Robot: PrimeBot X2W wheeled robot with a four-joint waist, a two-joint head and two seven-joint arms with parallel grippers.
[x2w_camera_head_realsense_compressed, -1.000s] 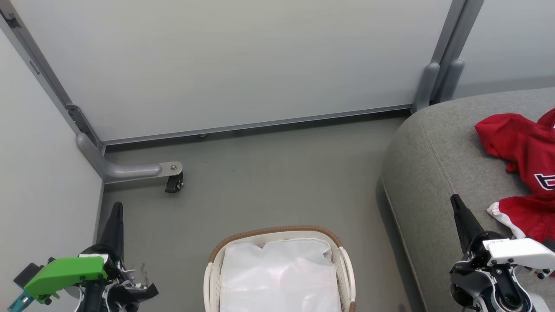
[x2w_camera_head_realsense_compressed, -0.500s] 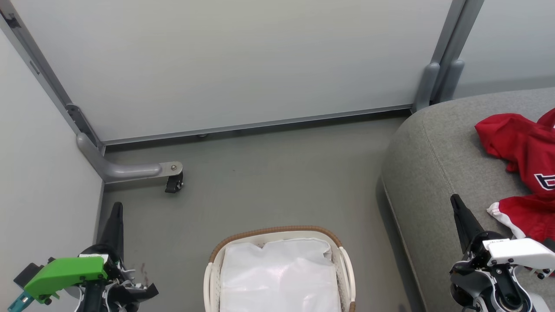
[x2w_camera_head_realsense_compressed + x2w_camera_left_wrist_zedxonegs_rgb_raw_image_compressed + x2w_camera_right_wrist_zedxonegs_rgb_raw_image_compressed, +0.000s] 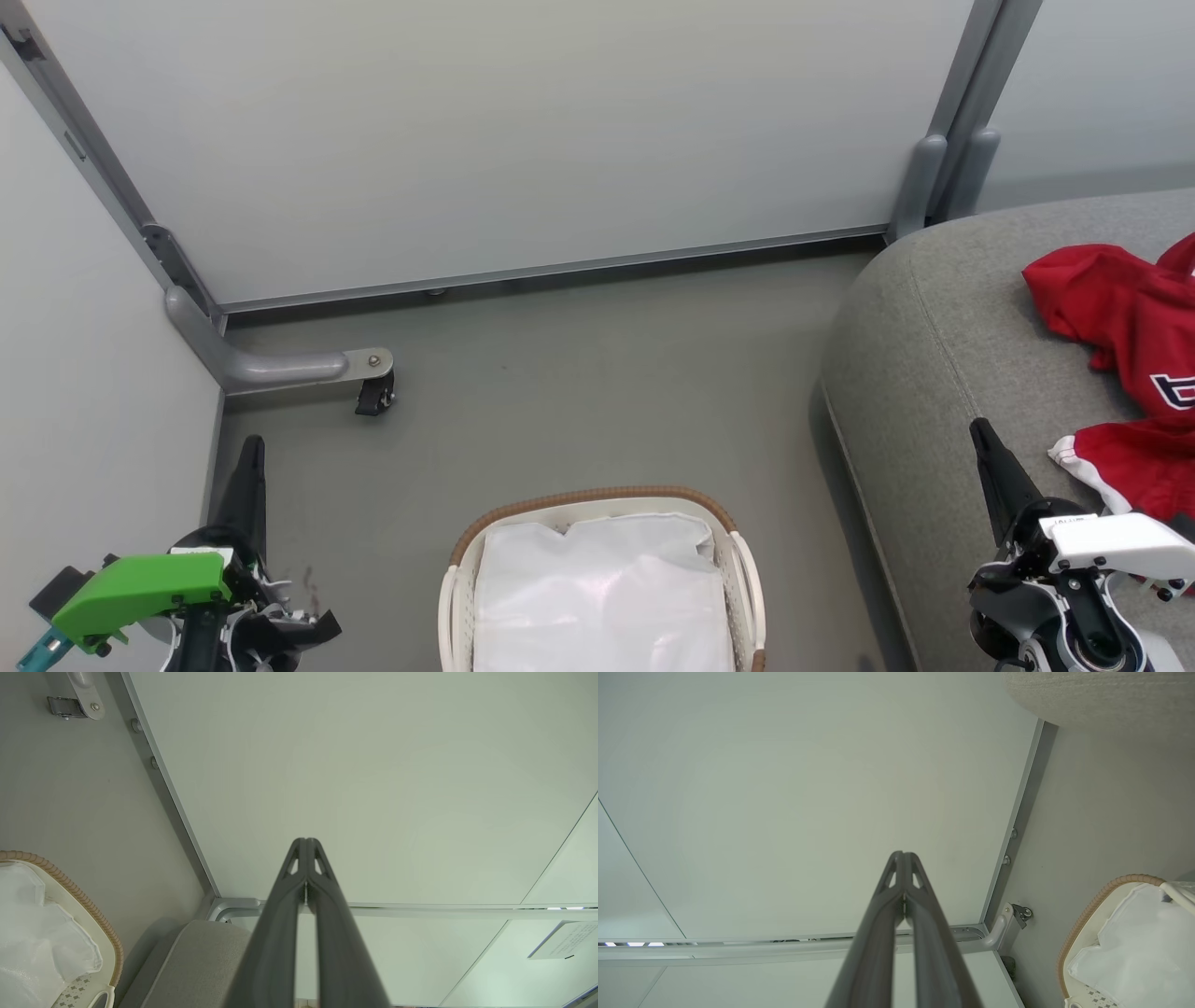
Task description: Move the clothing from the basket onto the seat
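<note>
The job looks as good as finished: the red clothing (image 3: 1125, 327) lies on the grey seat (image 3: 920, 373) at the right edge of the head view, and the white laundry basket (image 3: 597, 497) at the bottom centre shows nothing but its white fabric liner (image 3: 602, 597). The lower part of the basket is cut off by the frame's bottom edge, so whether a last piece hides there cannot be told, though the wrist views show no red in the corner of it that they catch. By this reading nothing is left to carry over, at most a check of the basket's hidden part. Counted: two red garments as far as can be made out, a larger one in the upper right with dark, white-edged lettering at the frame's edge and a smaller one with white trim just below it, both cut by the right edge; one basket, one liner, one seat; two grippers. The left gripper (image 3: 252, 446) stands at the lower left over the grey floor (image 3: 579, 401), its jaws pressed together on nothing, well apart from the basket. The right gripper (image 3: 978, 429) stands at the lower right over the seat's front, jaws likewise together and empty, near the smaller garment but not touching it
</note>
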